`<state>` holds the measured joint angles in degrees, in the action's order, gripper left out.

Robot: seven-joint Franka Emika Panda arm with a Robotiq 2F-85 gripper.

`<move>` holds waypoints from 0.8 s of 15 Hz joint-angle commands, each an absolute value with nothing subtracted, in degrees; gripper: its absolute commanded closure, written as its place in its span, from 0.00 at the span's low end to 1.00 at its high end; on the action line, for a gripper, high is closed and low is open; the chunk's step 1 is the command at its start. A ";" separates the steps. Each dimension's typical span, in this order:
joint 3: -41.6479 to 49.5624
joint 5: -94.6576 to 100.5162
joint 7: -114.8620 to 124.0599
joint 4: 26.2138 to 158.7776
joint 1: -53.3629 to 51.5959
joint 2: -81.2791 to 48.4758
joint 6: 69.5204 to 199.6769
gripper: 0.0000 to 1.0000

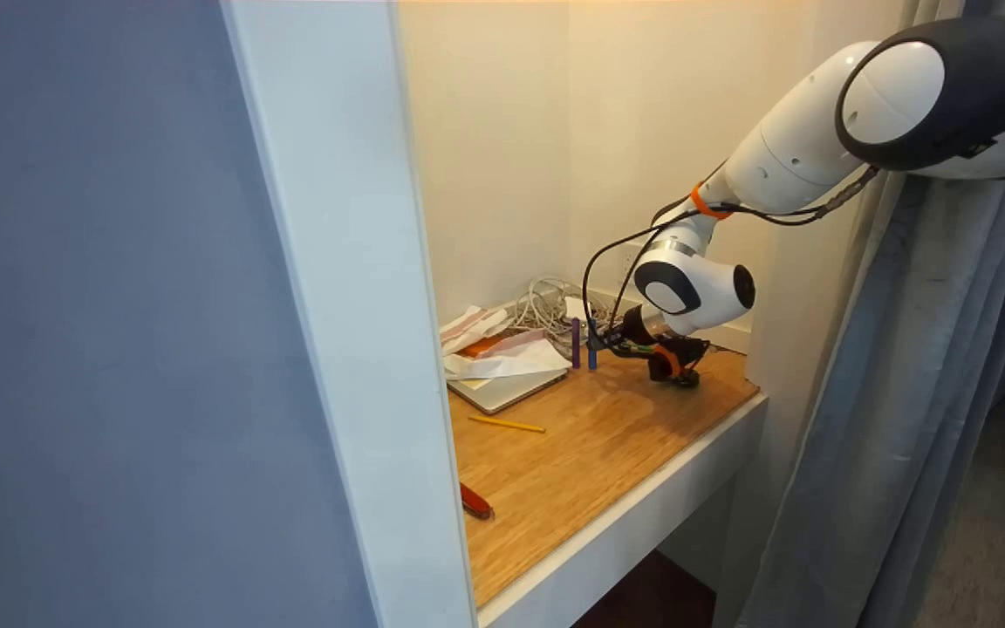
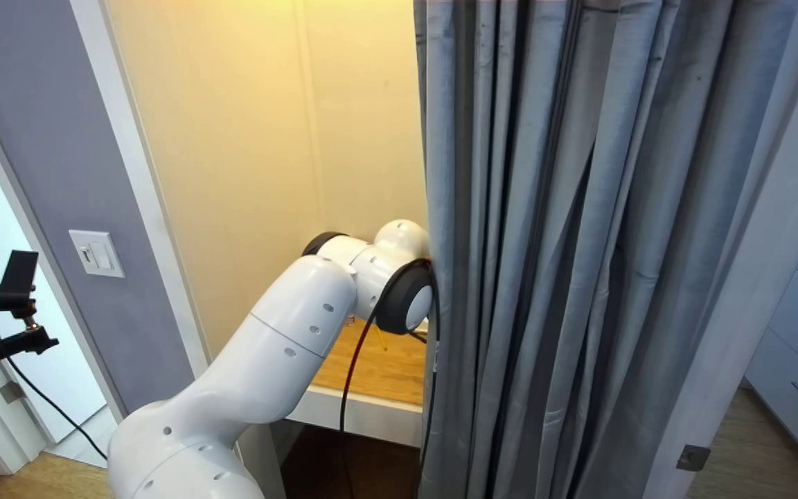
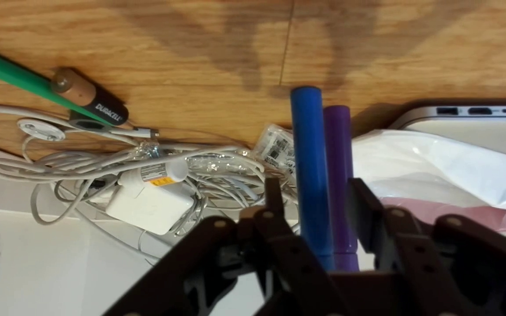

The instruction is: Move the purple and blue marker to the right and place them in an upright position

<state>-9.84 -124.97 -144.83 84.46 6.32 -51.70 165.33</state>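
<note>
The blue marker [image 1: 592, 346] and purple marker [image 1: 576, 343] both stand upright on the wooden desktop, close side by side. In the wrist view the blue marker [image 3: 309, 166] looks nearer, with the purple marker [image 3: 340, 175] just right of it and partly covered. My gripper [image 3: 316, 188] is open, its fingers on either side of the pair in that picture. A gap shows between the left finger [image 3: 274, 195] and the blue marker; the right finger [image 3: 365, 215] overlaps the purple marker's edge. I cannot tell whether it touches. In an exterior view the arm reaches in from the right.
White cables [image 3: 218, 175] and a charger [image 3: 152, 206] lie behind the markers. A laptop [image 1: 502, 394] under papers [image 1: 520, 356] sits beside them. Also on the desk are a yellow pencil [image 1: 507, 424], a red item [image 1: 475, 502], a battery [image 3: 90, 96] and a green stick [image 3: 11, 70]. A curtain [image 2: 544, 242] hangs alongside.
</note>
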 commanded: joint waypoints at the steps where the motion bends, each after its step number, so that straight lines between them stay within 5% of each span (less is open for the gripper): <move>1: -9.03 -126.40 -145.91 82.47 5.19 -52.87 166.72 0.57; 8: -9.30 -125.62 -145.28 83.07 5.23 -52.58 167.01 0.58; 10: -9.81 -123.22 -143.87 84.45 5.21 -52.02 168.44 0.35; 12: -9.98 -122.32 -143.67 85.81 5.28 -51.09 170.28 0.23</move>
<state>-9.87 -124.36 -144.83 84.68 5.97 -51.73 167.17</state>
